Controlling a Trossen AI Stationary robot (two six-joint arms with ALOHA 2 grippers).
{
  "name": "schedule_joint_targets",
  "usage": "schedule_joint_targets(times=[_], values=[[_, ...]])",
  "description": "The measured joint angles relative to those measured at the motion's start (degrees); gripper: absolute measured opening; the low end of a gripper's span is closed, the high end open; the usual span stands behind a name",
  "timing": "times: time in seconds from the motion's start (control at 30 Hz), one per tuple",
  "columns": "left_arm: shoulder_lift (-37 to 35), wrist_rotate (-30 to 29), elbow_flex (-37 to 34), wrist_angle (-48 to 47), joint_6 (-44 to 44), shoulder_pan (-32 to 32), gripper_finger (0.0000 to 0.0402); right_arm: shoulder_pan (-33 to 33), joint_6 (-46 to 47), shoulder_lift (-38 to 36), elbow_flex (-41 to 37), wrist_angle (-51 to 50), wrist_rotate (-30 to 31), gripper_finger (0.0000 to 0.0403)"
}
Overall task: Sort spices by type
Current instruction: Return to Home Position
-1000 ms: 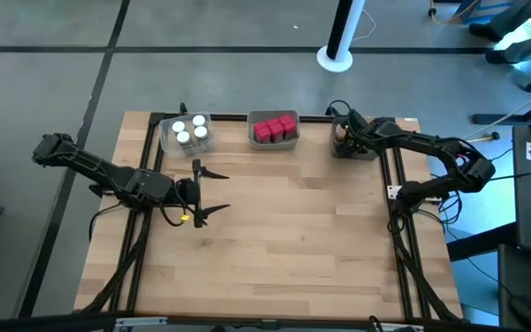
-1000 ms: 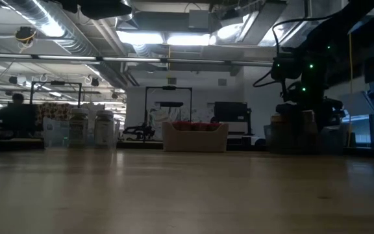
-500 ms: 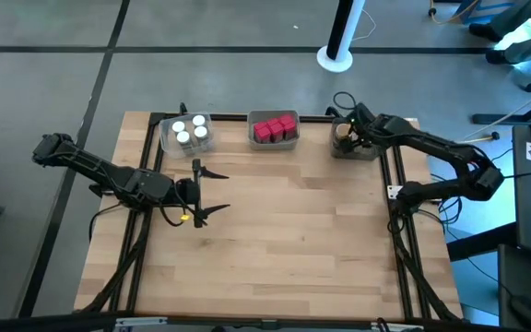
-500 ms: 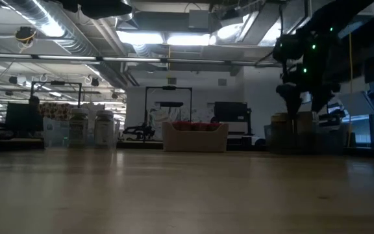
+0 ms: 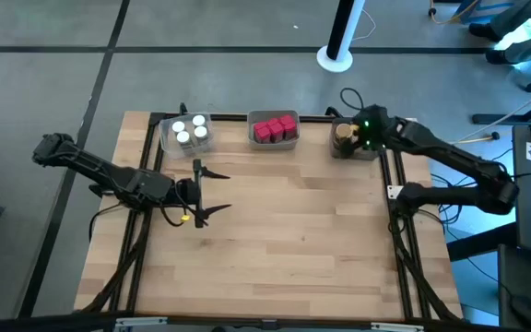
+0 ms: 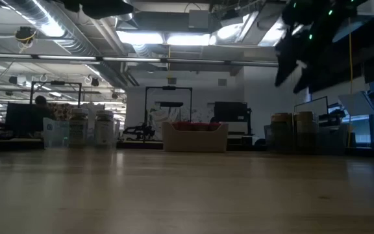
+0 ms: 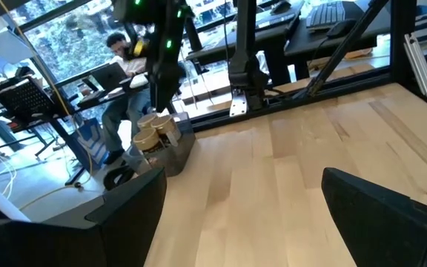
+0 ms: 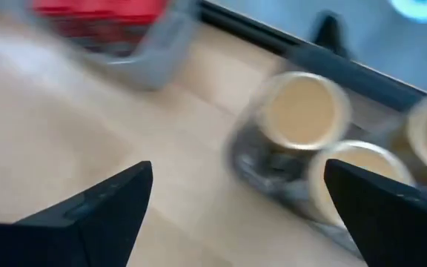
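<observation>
Three trays line the table's far edge. The left tray holds white-capped jars [image 5: 190, 132]. The middle tray holds red packets [image 5: 275, 127]. The right tray holds tan-brown jars [image 5: 343, 133], which stand upright on their bases [image 8: 302, 111] [image 6: 293, 129]. My right gripper [image 5: 363, 129] hangs open above this tray, well clear of the jars [image 6: 293, 75], with nothing between its fingers [image 8: 237, 170]. My left gripper [image 5: 212, 191] waits open over the table's left middle, its fingers [image 7: 243, 178] pointing toward the right side.
Black frame rails [image 5: 395, 198] run along the table's sides and far edge. Bare wood [image 5: 293, 240] fills the middle and near part of the table. A white post base [image 5: 336, 57] stands on the floor beyond the far edge. A person [image 7: 117, 46] sits at a desk beyond the table.
My right gripper has risen from down at the tan-jar tray to well above it and has drifted slightly. The tan jars have stayed standing in their tray.
</observation>
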Motion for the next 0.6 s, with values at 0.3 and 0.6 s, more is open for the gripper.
schedule_joint_targets(times=[0.3,0.6], values=[[3.58,1.84,-0.02,3.53,1.46,0.36,0.0294,21.03,3.05,-3.13,-0.18,8.10,4.49,0.0397],[3.74,13.21,-0.02,1.10,-3.99,4.60,0.0159,40.27,1.22,-2.83,-9.59,27.27,8.57,0.0346]])
